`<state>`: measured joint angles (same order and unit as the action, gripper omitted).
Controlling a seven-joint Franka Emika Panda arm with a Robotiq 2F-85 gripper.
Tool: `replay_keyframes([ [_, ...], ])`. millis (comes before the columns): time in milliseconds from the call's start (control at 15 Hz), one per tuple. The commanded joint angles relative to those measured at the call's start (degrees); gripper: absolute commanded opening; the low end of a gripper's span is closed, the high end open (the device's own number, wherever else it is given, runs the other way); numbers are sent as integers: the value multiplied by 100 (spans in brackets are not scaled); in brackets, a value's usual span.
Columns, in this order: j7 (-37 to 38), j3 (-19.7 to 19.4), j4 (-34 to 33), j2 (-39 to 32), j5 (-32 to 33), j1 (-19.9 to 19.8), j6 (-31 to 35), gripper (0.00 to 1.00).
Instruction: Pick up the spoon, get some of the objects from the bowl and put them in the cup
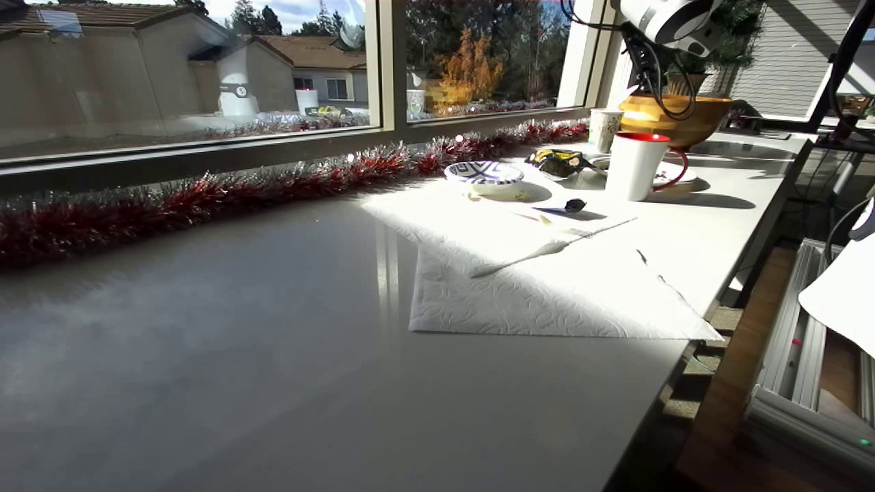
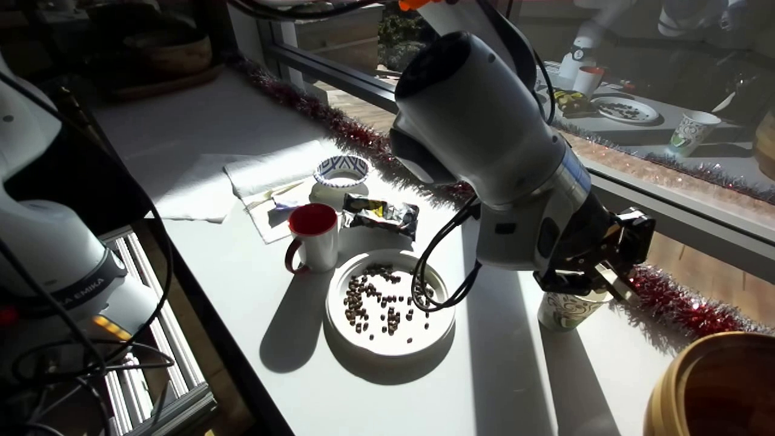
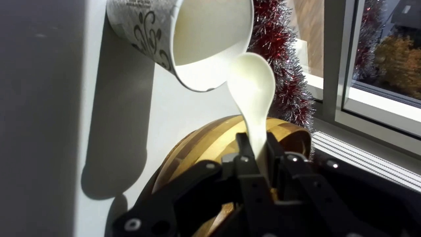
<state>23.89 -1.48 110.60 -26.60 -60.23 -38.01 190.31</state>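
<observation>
The jaws are closed on the white spoon (image 3: 254, 102), its head beyond their tips.

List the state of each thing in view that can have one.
Spoon: gripped; scoop looks bare
Gripper: shut on the spoon
White mug: upright; inner bottom hidden
Wooden bowl: upright; inside only partly visible
Paper cup: upright
White plate: holding scattered dark pieces
Patterned bowl: upright
Black packet: lying; opened or sealed, cannot tell
Paper towels: spread out

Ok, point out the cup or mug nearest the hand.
The paper cup with printed swirls, close by the hand; the white mug, red inside, stands farther off, beside the plate.
</observation>
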Motion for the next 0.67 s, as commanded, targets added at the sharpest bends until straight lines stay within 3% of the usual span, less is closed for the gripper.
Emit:
replay_keyframes([
  [0, -307, 915, -90, -9, 285, -698, 605, 3],
  [333, -15, 1884, 87, -113, 1195, -1528, 1127, 3],
  [600, -202, 1968, 382, 176, 1257, -1869, 633, 3],
])
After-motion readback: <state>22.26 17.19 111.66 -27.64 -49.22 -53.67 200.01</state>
